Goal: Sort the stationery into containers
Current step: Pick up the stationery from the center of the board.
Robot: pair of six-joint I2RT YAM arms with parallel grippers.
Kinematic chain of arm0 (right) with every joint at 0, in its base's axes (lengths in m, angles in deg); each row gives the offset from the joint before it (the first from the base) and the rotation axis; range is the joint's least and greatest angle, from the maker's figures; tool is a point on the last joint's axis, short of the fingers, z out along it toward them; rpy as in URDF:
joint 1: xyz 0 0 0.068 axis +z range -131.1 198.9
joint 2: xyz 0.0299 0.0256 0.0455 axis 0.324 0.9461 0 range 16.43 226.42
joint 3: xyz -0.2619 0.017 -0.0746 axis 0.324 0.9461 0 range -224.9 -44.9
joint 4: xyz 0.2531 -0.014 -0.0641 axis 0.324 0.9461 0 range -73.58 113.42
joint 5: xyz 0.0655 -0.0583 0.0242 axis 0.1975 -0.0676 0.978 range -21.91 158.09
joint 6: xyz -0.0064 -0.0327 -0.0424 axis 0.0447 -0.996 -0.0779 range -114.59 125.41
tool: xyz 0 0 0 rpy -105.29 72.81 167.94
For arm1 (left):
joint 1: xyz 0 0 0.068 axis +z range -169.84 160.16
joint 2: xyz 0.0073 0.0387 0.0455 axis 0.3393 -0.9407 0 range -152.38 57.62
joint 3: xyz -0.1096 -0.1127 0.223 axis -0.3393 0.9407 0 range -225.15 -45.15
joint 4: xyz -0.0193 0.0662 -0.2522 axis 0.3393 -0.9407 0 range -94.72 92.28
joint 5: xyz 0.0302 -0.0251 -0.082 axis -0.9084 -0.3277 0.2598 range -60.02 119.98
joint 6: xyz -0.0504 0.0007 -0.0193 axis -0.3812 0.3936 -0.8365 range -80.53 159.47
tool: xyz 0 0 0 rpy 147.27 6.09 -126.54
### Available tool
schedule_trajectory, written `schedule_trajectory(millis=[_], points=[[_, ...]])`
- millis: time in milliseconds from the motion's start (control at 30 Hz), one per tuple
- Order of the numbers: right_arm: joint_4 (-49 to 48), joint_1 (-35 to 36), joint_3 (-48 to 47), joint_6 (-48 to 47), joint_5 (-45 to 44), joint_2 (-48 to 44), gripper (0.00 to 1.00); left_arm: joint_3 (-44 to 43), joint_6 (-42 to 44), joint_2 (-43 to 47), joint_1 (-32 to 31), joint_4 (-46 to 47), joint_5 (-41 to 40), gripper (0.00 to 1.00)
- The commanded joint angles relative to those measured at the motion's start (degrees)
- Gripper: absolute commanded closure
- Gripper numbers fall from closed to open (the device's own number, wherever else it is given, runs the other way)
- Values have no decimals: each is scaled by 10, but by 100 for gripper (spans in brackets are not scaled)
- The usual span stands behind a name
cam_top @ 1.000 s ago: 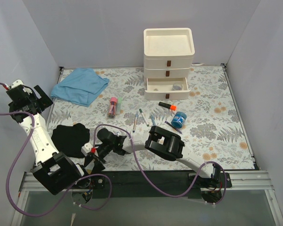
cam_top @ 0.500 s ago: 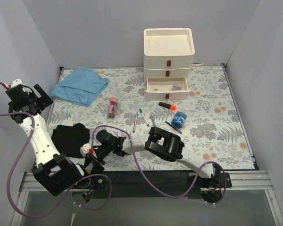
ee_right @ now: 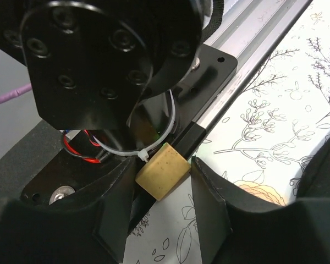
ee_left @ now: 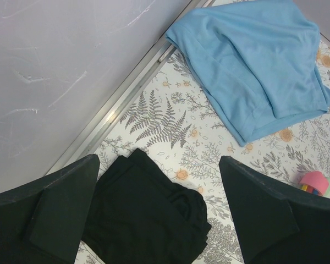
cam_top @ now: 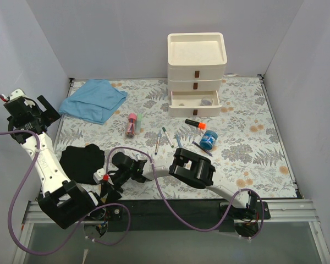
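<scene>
My right gripper (cam_top: 106, 185) reaches left to the near edge beside the left arm's base. In the right wrist view its fingers (ee_right: 209, 198) are closed on a tiny tan block (ee_right: 161, 170) just over the black rail. My left gripper (cam_top: 43, 110) is open and empty, raised by the left wall. The cream-white drawer unit (cam_top: 197, 74) stands at the back, its bottom drawer (cam_top: 193, 109) pulled open. Pens (cam_top: 167, 136), a black marker with an orange-red cap (cam_top: 195, 124), a blue tape roll (cam_top: 208, 139) and a pink tube (cam_top: 132, 124) lie in front of it.
A light-blue cloth (cam_top: 94, 100) lies at the back left and a black cloth (cam_top: 81, 162) at the near left; both show in the left wrist view, blue (ee_left: 258, 71) and black (ee_left: 143, 214). The left arm's base and cables (ee_right: 99, 77) crowd my right gripper.
My right gripper has lowered slightly. The left gripper has risen a little.
</scene>
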Motion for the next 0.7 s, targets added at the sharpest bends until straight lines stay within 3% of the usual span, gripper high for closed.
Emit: schedule_trajectory(millis=[0,67,233,533,667], points=[[38,-1,0,-46,-35,-18,51,-19,-4,11,3,0,8,8],[40,-3,0,-54,-40,-20,60,-18,-7,12,3,-1,9,8],[42,-14,4,-56,-57,-40,69,-33,-9,16,3,-8,12,8],[45,-66,49,-46,-83,-115,72,-45,-22,24,3,11,32,8],[100,-95,80,-82,-98,-163,72,-50,-30,23,3,31,65,8]])
